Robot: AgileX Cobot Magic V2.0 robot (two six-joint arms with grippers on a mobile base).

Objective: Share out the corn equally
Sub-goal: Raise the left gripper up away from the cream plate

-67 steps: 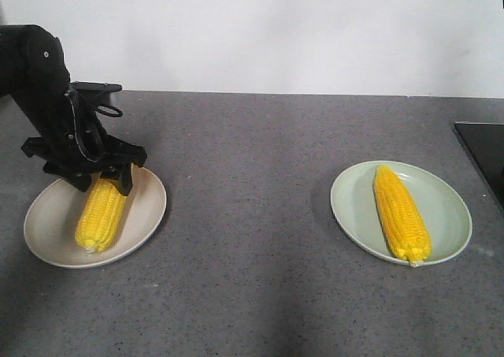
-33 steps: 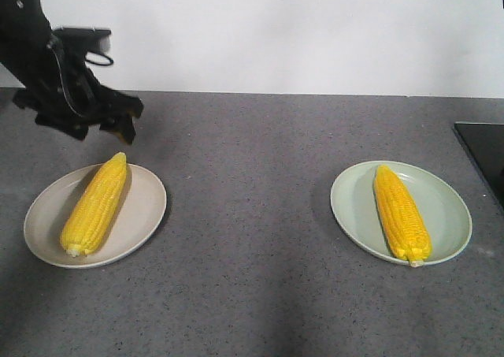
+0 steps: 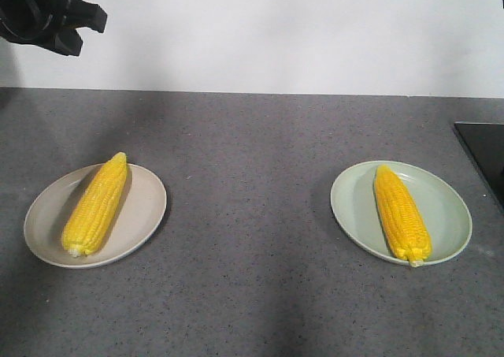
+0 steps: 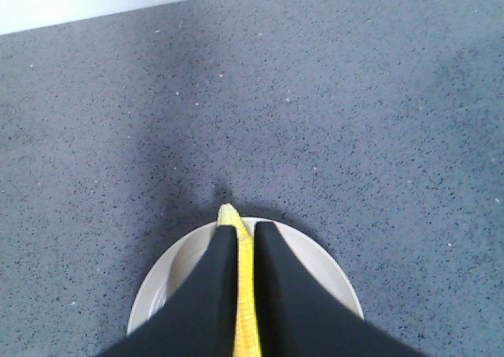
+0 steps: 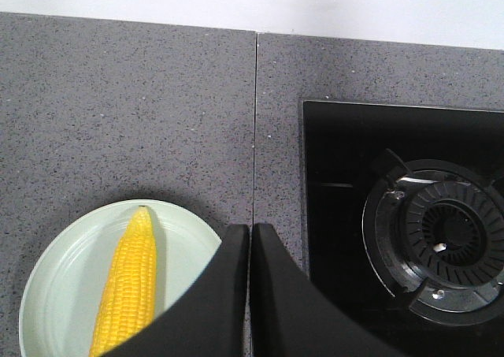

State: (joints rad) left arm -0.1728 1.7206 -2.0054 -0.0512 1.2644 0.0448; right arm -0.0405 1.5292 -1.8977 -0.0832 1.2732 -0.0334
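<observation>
Left gripper (image 3: 67, 26): up at 11 o'clock of the front view, well above the counter, holding nothing. In its wrist view the fingers (image 4: 206, 294) sit nearly together with only a thin slit between; the yellow seen through it is the cob on the plate below, not a grasp.

Right gripper (image 5: 249, 294): fingers pressed shut, empty, hovering beside the green plate (image 5: 63, 239) at its 3 o'clock, stove burner (image 5: 441, 235) further right.

Corn: one cob (image 3: 96, 205) lies on the beige plate (image 3: 150, 207) at 8 o'clock, tip pointing to 1. Other cob (image 3: 401, 212) lies on the green plate at 4 o'clock, tip to 12.

Judgement: split reads one and one, so placement looks done. Step in hand is retreat: lift straight, stay clear of plate rims, don't sweep low across either cob.
</observation>
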